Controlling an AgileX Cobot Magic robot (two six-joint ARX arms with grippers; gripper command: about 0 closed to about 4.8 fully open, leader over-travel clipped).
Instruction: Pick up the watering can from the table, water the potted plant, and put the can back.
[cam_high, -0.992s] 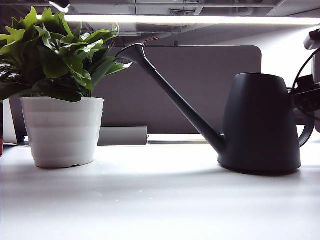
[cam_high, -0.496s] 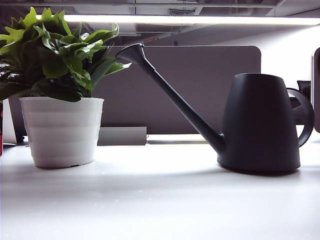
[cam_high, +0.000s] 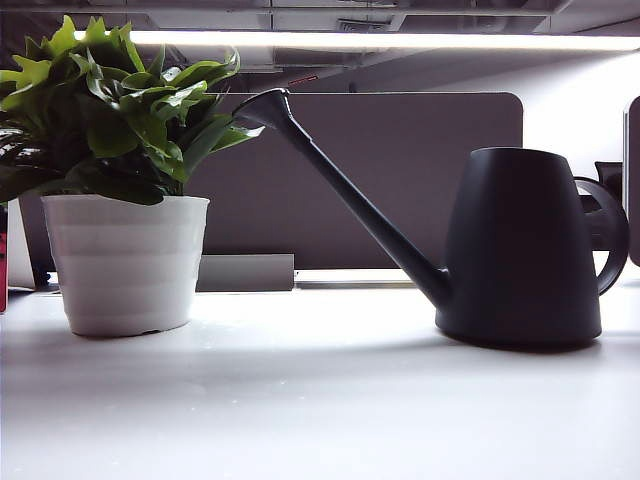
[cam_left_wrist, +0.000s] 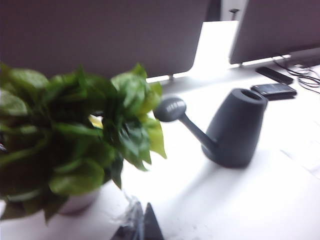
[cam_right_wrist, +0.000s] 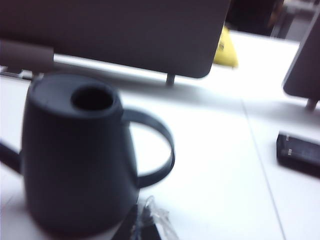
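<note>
The dark charcoal watering can (cam_high: 520, 250) stands upright on the white table (cam_high: 320, 400), with its spout pointing toward the potted plant (cam_high: 120, 110) in its white ribbed pot (cam_high: 125, 260). Neither gripper shows in the exterior view. In the left wrist view my left gripper (cam_left_wrist: 142, 226) is shut and empty, pulled back above the table in front of the plant (cam_left_wrist: 75, 135) and well away from the can (cam_left_wrist: 235, 130). In the right wrist view my right gripper (cam_right_wrist: 147, 225) is nearly shut, close to the can (cam_right_wrist: 75, 160) and just short of its loop handle (cam_right_wrist: 160, 150).
A grey desk divider panel (cam_high: 400, 170) stands behind the can and plant. Two flat dark devices (cam_left_wrist: 274, 90) and cables (cam_left_wrist: 305, 70) lie beyond the can. Another dark device (cam_right_wrist: 300, 152) lies off to the can's handle side, and a yellow object (cam_right_wrist: 225, 52) sits farther back.
The right gripper, seen beside the can's handle at the right edge a second ago, has withdrawn out of the exterior view. The can and the plant have not moved.
</note>
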